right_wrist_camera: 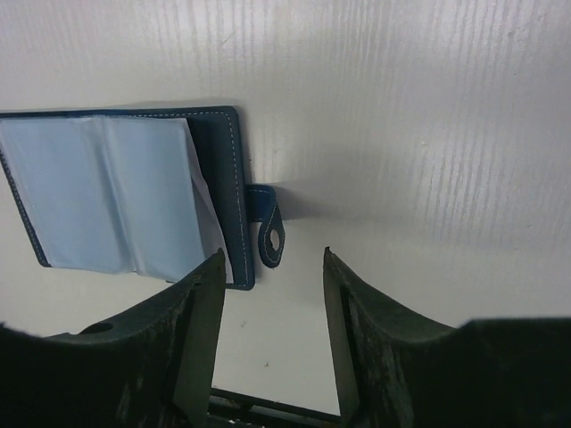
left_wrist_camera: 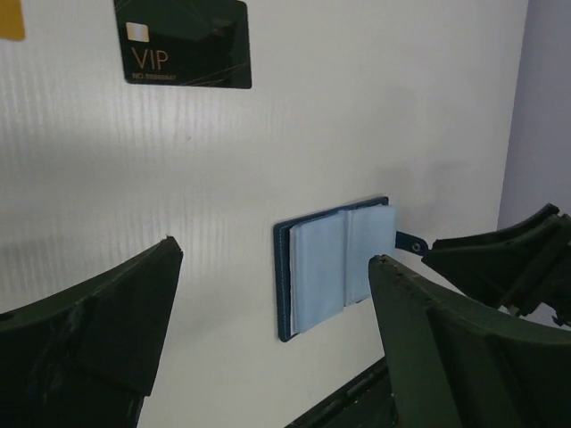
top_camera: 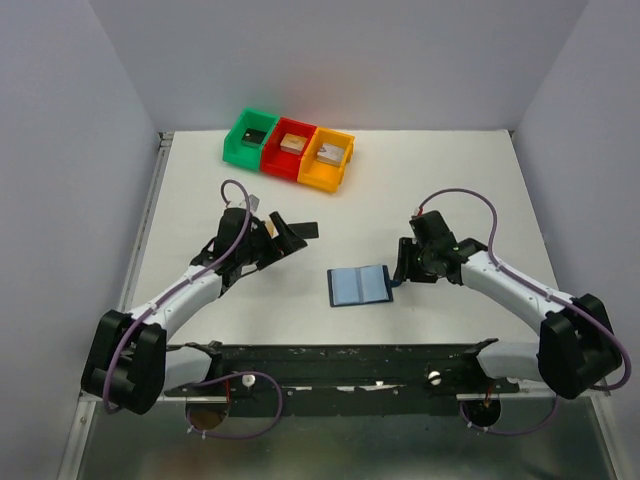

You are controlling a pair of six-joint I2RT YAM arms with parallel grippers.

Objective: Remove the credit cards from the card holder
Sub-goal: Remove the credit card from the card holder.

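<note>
Overhead first: card holder [top_camera: 360,286] open and flat on the white table [top_camera: 450,190], midway between the two arms. Up and to the left of the holder, well apart from it, left gripper [top_camera: 283,238]; just beside the holder's right edge, right gripper [top_camera: 402,268]. Far beyond the holder, near the back wall, green, red and orange bins [top_camera: 283,166].

Next, left wrist view: jaws spread wide, clamped on nothing, the holder framed between them at a distance. Beyond the holder's far left corner, flat on the table, black VIP card [left_wrist_camera: 185,42], glossy and stiff-looking; further left, corner of a tan-gold card [left_wrist_camera: 11,18]. Navy stitched cover, leather-like; pale blue sleeves, soft, slightly lifted at the fold.

Then, right wrist view: fingers apart, straddling the snap tab [right_wrist_camera: 268,230] at the holder's right edge, not pinching it as far as visible. Small flexible tab with a round snap hole. Impossible to tell whether pale cards remain inside the cloudy sleeves.

Judged for handling: holder light and floppy, likely to slide or lift under any pull, so best pinned by the tab or cover edge. Cards thin, rigid and slick, best taken by an exposed short edge and drawn straight out of the sleeve mouth.
</note>
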